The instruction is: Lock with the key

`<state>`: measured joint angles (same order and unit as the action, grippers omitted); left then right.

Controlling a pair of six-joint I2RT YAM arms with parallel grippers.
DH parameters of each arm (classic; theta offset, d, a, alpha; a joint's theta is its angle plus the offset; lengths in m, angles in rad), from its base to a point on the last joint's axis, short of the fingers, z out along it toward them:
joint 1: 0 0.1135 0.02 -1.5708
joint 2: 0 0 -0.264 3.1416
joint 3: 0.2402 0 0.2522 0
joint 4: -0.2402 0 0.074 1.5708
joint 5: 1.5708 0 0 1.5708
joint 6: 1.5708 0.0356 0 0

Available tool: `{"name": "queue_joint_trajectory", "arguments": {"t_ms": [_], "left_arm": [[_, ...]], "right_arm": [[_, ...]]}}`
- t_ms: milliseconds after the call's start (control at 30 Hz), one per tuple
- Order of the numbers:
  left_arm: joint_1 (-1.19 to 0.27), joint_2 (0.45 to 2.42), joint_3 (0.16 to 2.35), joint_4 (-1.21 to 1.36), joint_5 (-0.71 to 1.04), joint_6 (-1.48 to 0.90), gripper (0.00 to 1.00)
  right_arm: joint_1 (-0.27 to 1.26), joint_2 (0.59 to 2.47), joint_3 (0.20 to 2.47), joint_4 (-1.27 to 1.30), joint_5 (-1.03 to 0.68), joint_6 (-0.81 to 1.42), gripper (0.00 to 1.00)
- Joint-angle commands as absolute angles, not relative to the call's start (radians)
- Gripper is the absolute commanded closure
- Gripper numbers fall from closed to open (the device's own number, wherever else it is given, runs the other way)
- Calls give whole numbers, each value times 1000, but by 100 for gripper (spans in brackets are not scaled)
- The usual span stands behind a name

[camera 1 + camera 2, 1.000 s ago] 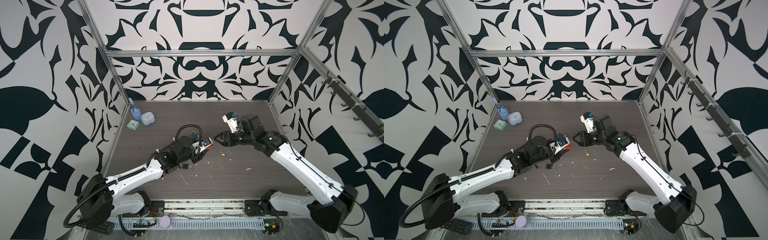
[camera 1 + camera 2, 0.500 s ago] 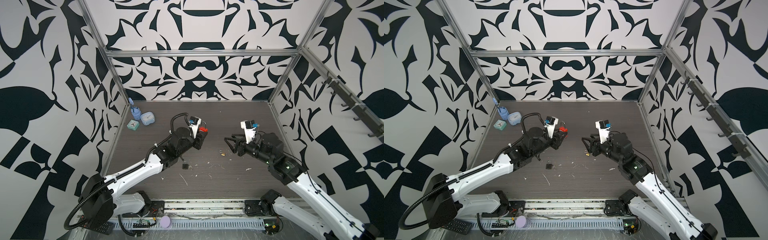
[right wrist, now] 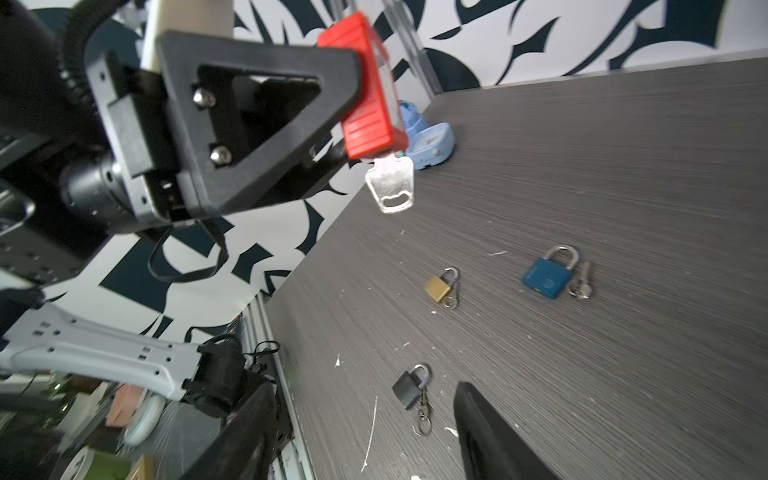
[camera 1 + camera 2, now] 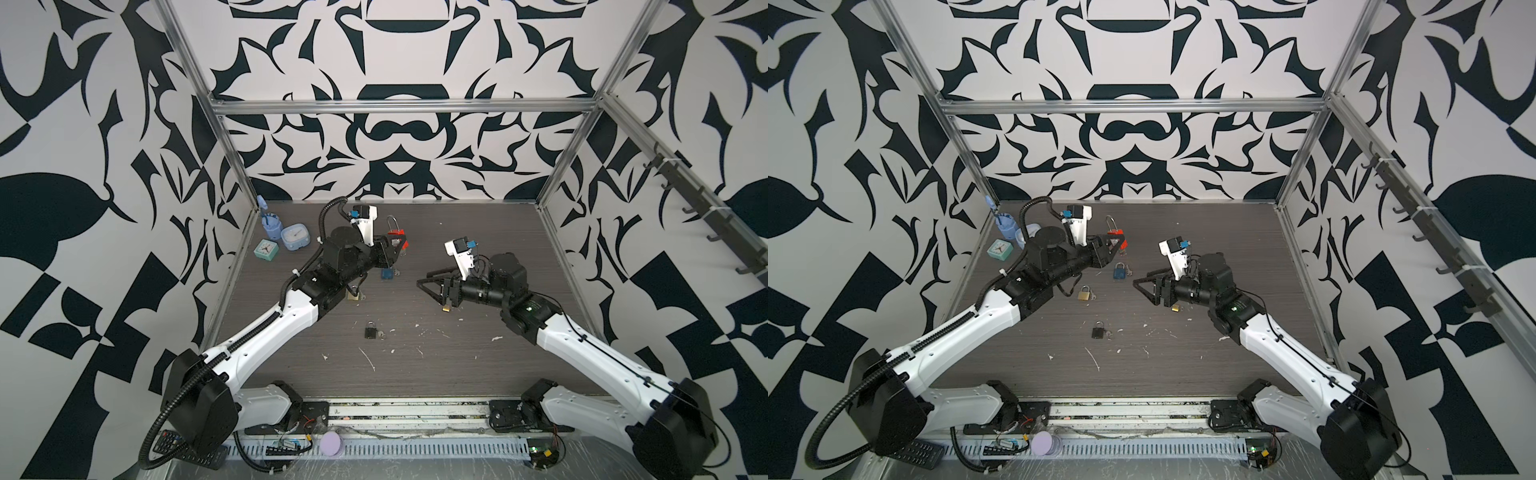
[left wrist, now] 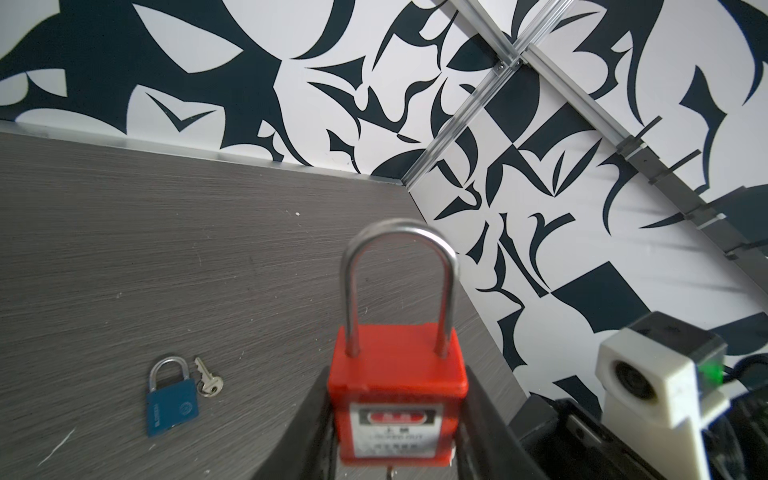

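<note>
Three patterned walls [image 4: 395, 137] enclose the dark grained counter [image 4: 457, 374], littered with white scraps [image 4: 368, 358]; a blue lock [image 3: 546, 280], a brass lock [image 3: 438, 286] and a black lock [image 3: 407, 388] lie there. Left jaws grip the red lock [image 5: 397, 399] above it, shackle up. Right jaws stand open, empty, well apart. I think they should pinch flat the key [image 3: 390, 183] seated under the red lock and turn without pulling.
</note>
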<state>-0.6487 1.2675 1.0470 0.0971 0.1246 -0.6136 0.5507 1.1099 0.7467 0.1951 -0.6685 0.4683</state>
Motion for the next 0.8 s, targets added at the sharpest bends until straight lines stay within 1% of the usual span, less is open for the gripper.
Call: {"name": "queue_joint_trajectory", "arguments": {"t_ms": [0,133,300,567,667,767], "left_arm": [[-641,1266,1104,31,216,-610,100],[-640,1259,1113,6,244,-593,100],[-640,1253,1126,-29,277,-592,100],[-638,1236,1115,-29,277,-603,100],[-638,1241,1118,-32,279,-603,100],[-638,1244,1120,-34,279,-603,100]], "right_arm": [[546,1144,816,336,-790,411,31],[542,1186,824,396,-795,398,34],[536,1221,848,417,-800,396,34],[526,1230,837,435,-733,386,33],[526,1260,861,435,-759,404,36],[525,1294,883,441,-782,422,43]]}}
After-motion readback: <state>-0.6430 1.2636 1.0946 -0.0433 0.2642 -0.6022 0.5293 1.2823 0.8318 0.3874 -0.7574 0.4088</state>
